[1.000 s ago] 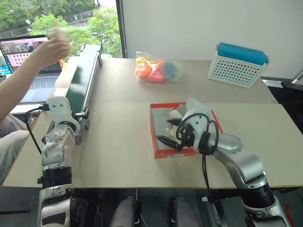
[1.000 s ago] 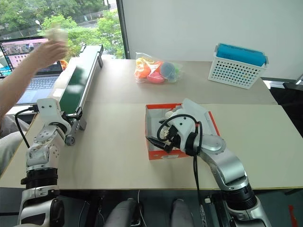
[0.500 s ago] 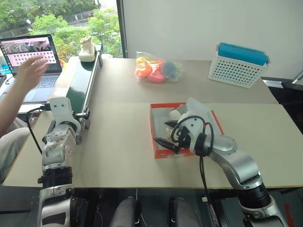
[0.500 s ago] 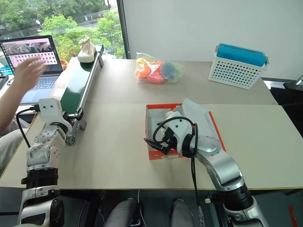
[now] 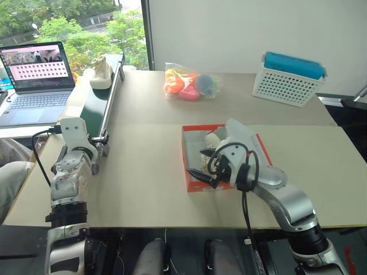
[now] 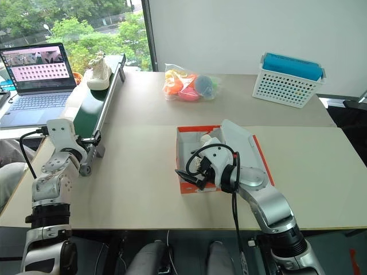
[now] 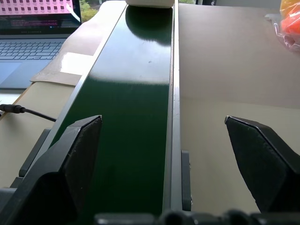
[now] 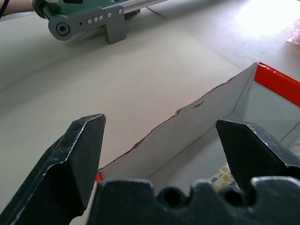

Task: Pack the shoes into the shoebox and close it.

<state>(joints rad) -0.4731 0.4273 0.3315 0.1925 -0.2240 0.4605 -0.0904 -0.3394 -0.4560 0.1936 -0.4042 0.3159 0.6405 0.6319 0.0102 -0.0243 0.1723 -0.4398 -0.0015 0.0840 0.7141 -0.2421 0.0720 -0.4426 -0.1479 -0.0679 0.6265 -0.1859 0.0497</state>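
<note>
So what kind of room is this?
Probably an office or a lab: a plain table by a window with trees outside, a laptop, and a small green conveyor belt carrying a shoe.

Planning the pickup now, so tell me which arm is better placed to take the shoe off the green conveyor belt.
Left. The left gripper sits open at the near end of the conveyor belt, lined up with the shoe at its far end. The right gripper is open over the shoebox.
</note>
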